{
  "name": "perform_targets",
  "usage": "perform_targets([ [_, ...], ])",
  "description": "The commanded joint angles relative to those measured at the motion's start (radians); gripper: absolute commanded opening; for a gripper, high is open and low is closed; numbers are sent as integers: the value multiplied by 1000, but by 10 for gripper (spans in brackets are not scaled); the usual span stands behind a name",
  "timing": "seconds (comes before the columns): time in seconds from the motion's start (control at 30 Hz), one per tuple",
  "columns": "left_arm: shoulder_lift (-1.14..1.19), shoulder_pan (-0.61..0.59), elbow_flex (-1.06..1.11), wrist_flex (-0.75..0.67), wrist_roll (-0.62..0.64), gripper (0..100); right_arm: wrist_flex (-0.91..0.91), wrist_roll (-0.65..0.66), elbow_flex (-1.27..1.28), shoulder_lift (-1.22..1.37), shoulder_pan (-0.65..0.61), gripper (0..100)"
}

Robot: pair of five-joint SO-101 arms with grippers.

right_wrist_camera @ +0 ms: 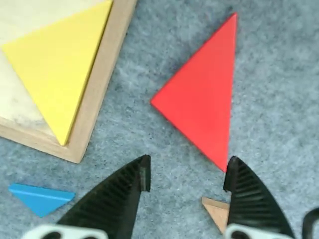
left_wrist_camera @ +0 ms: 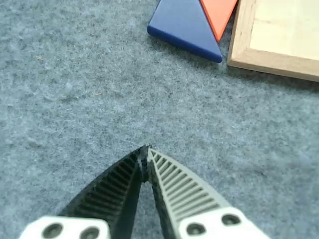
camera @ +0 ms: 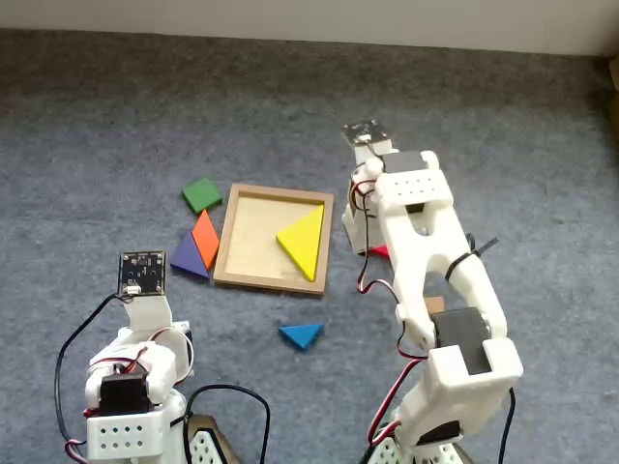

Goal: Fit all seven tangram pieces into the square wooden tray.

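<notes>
Hovering spread, the right end effector (right_wrist_camera: 188, 172) partly covers a tan piece (right_wrist_camera: 215, 211).

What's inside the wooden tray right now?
One yellow triangle, flat against the right wall of the tray in the high view. The rest of the floor is bare wood, and nothing covers it.

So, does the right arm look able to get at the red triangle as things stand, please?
Probably yes: its open hand hangs right beside the red triangle, and nothing lies between them.
</notes>
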Motion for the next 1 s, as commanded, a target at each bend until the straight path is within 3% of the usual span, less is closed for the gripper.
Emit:
perform_targets([
  [0.0,-13,-8,21,5,-6,7,2,12,-44,-15,-7,242],
  [0.4,-13,-8,21,5,-6,7,1,20,-44,-10,-7,242],
  [0.77,-13,-8,21,5,-6,7,-130,83,65,-13,-12,247],
  [0.97,-13,-8,21,5,-6,7,-128,84,64,-12,-5,375],
])
